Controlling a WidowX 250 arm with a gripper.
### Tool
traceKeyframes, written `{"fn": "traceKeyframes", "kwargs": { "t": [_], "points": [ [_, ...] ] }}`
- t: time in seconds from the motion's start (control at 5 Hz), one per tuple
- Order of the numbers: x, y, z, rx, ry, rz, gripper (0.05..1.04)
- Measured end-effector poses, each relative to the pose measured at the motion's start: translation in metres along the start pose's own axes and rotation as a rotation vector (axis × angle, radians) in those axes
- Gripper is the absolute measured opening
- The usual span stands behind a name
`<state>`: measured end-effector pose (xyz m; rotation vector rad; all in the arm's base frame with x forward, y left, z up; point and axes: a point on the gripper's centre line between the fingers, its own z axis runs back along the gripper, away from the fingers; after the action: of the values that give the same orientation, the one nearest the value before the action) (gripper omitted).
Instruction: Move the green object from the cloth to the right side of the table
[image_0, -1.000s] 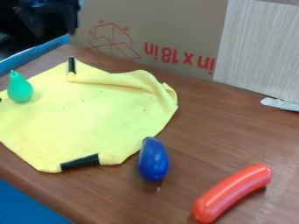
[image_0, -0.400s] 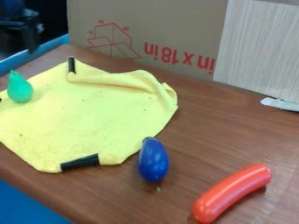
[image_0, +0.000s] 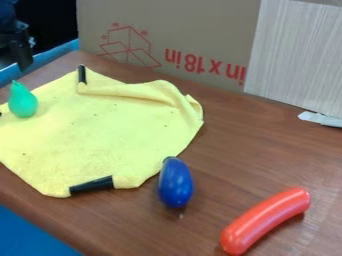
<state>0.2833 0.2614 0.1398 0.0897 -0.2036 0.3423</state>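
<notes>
Can see green pear (image_0: 23, 101) on left part of cloth (image_0: 100, 132), below pincer (image_0: 24, 58) in view and apart from it. Cannot tell if clenched or released.

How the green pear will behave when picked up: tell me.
The green pear looks smooth, so it may slip a little. Its even, uncreased surface suggests it is stiff. Its rounded sides could let it roll if nudged.

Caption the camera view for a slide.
Green pear on a yellow cloth, blue eggplant and red sausage nearby.
</notes>
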Motion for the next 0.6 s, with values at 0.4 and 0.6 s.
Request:
{"fn": "traceKeyframes", "kwargs": {
  "t": [0.4,0.6],
  "points": [
    [-0.0115,-0.0079,-0.0073,-0.073,0.036,-0.006,1.0],
    [-0.0151,-0.0097,-0.0109,-0.078,0.05,0.007,1.0]
  ]
}}
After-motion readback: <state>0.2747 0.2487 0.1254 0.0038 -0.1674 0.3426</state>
